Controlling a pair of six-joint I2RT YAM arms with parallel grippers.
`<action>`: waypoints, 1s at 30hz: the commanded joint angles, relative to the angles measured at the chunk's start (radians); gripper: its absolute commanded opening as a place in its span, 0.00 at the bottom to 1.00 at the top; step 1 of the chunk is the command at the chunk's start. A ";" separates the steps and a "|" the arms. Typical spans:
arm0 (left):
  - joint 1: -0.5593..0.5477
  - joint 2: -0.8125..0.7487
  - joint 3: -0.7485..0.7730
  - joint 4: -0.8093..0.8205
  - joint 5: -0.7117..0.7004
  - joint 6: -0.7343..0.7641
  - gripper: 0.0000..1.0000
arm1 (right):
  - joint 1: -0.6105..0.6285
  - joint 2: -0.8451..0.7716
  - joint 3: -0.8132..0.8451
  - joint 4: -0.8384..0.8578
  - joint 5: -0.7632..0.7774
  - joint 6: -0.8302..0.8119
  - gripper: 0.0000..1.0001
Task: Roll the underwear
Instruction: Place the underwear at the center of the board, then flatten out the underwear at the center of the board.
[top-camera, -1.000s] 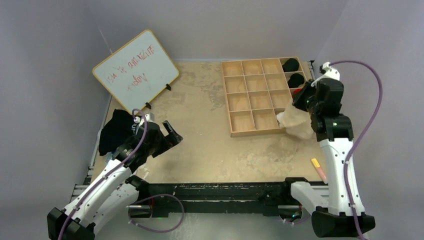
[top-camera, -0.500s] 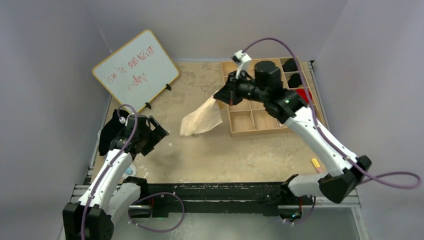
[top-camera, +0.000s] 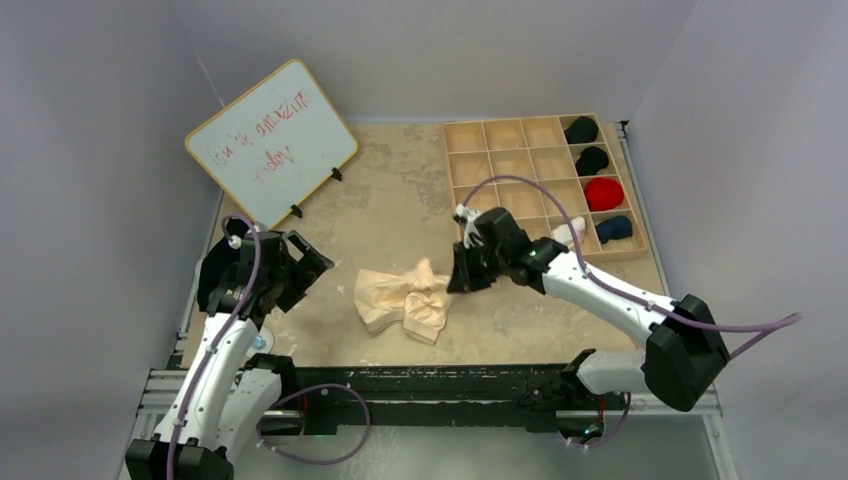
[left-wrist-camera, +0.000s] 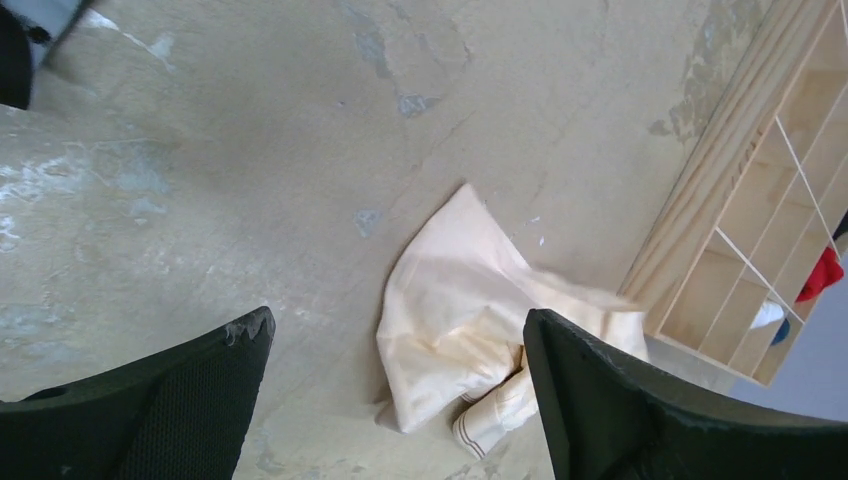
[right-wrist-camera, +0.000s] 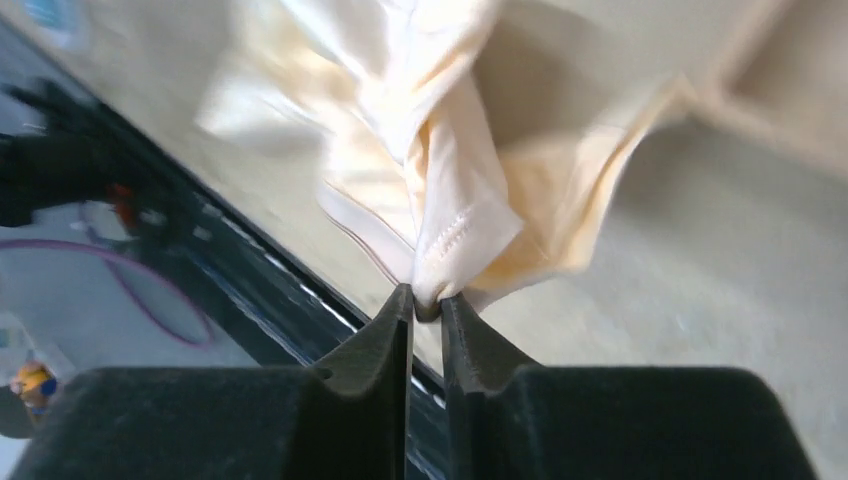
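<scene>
From where I stand this looks like the laying-out step, not the rolling itself. The underwear (top-camera: 405, 300) lies in a crumpled heap on the table (top-camera: 400, 190), toward the near edge and between the two arms, a little short of the near corner of the wooden tray (top-camera: 468, 215).

The right hand (top-camera: 456, 282) sits low at the heap's right side. Its wrist view shows the two fingers pressed together on a pinch of stitched hem, with the cloth fanning away from the grip in twisted folds. The left hand (top-camera: 308, 268) hangs above the table to the left of the garment, fingers spread wide and holding nothing. Its own camera looks down at a slant on the cloth between them.

The garment is pale cream, thin and limp. One flap points up and away, and a ribbed band is bunched at the near side, so no edge lies straight.

To my mind the next move calls for flattening. The free hand would take an opposite edge so the two can draw the piece out smooth — a neat roll needs a flat start. Cloth this soft will likely slump and double over unless it is kept taut.
</scene>
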 joint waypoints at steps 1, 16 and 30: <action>0.005 0.013 -0.040 0.098 0.130 0.020 0.93 | -0.017 -0.086 -0.064 -0.183 0.182 0.119 0.25; -0.094 -0.098 -0.296 0.253 0.336 -0.182 0.81 | -0.016 -0.065 0.045 0.042 -0.115 -0.196 0.47; -0.405 0.143 -0.297 0.414 0.144 -0.267 0.59 | 0.033 0.138 0.054 0.043 -0.318 -0.342 0.46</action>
